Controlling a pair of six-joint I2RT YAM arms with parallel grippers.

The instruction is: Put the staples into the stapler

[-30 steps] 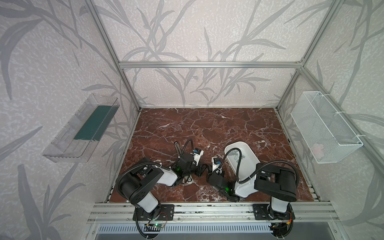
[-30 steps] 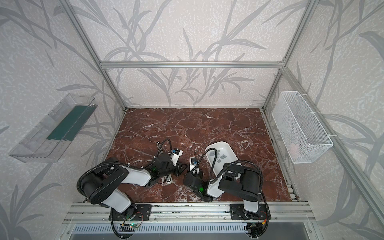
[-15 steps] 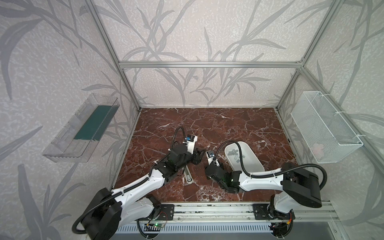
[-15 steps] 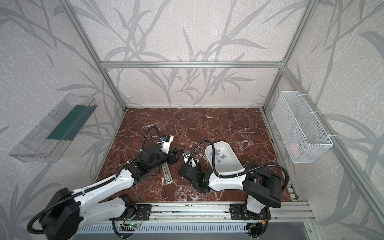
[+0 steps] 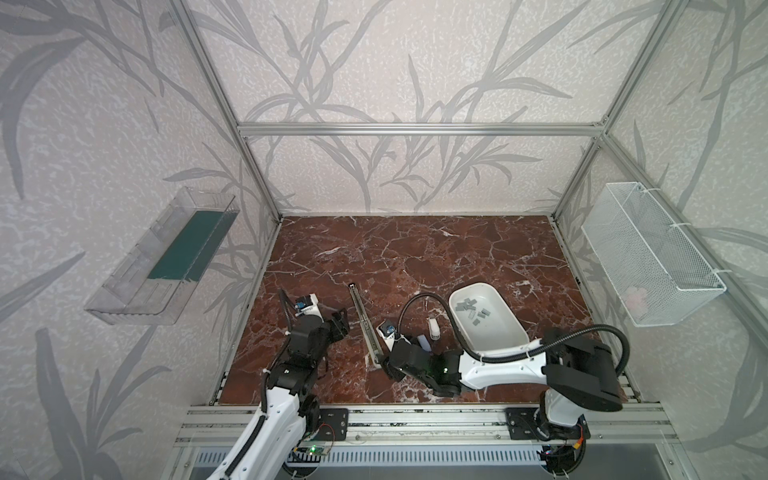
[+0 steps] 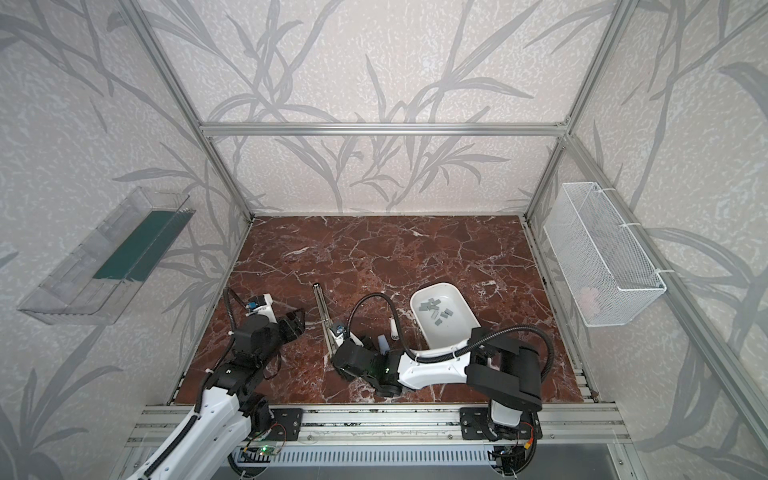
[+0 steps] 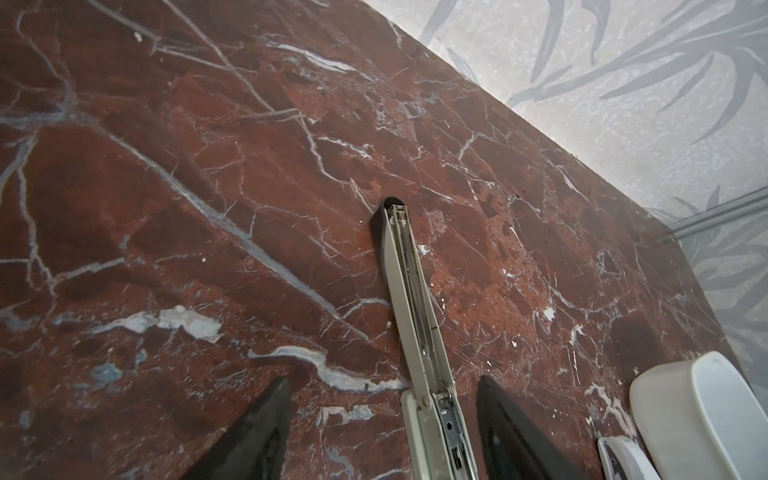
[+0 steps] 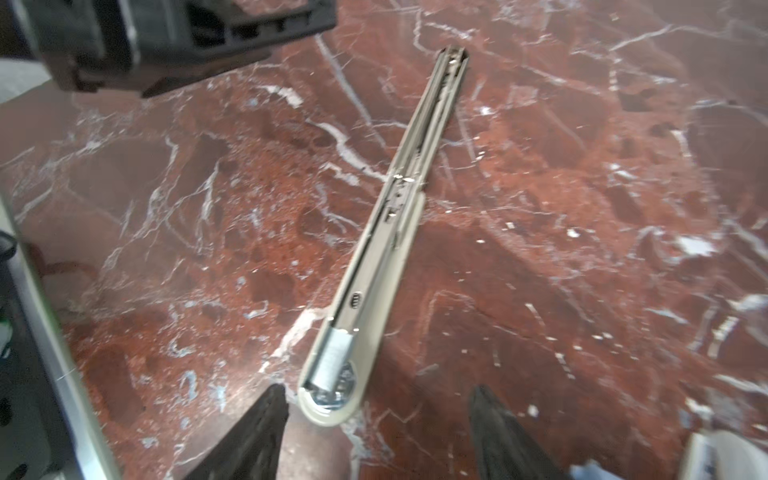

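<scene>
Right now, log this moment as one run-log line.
stapler: opened flat on table | staples: in white tray | left gripper: open, empty | right gripper: open, empty

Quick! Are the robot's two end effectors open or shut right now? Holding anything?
Left end effector: open, holding nothing.
Right end effector: open, holding nothing.
</scene>
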